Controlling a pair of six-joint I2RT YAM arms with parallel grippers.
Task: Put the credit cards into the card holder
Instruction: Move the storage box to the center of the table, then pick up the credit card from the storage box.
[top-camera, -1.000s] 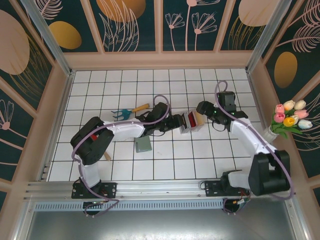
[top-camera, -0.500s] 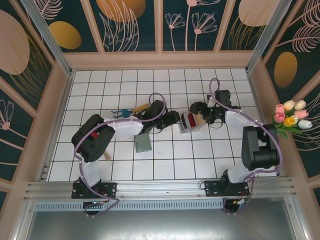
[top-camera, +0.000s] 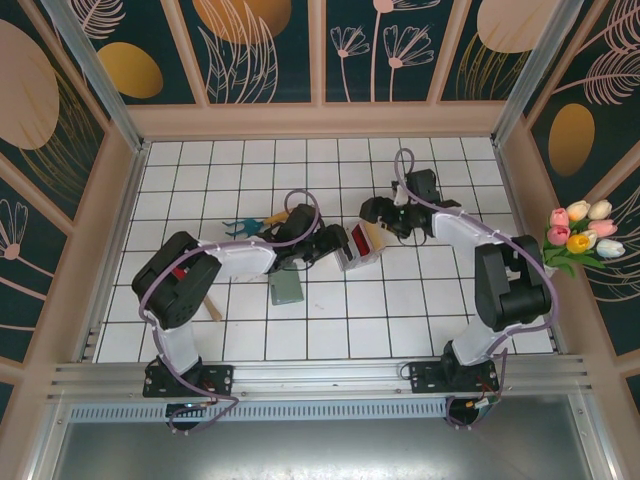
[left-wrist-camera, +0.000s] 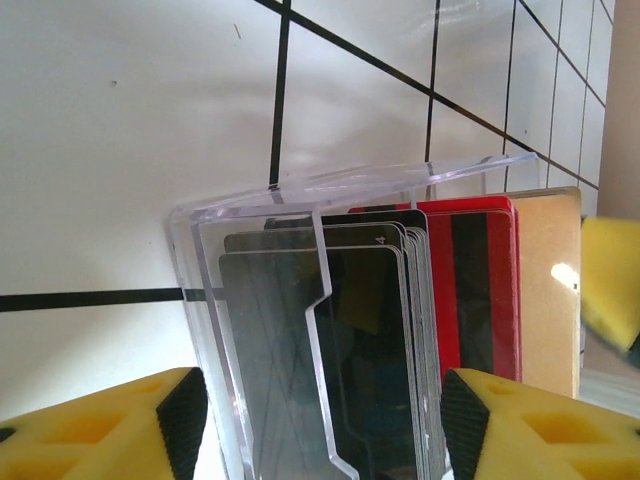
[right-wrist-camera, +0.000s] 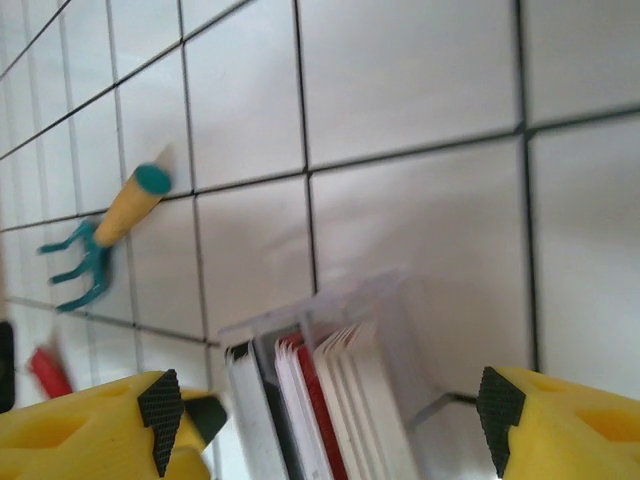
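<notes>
Now the left gripper (left-wrist-camera: 322, 420) pinches the clear case (left-wrist-camera: 350, 190) by its two sides, with the credit cards (left-wrist-camera: 470, 290) standing packed inside it. The right gripper (right-wrist-camera: 330, 410) gapes wide over the cards' edges, touching nothing. It would do best to come down square, close on the cards alone rather than the case wall, and draw straight out. The card holder (top-camera: 287, 288) lies flat near the left wrist
</notes>
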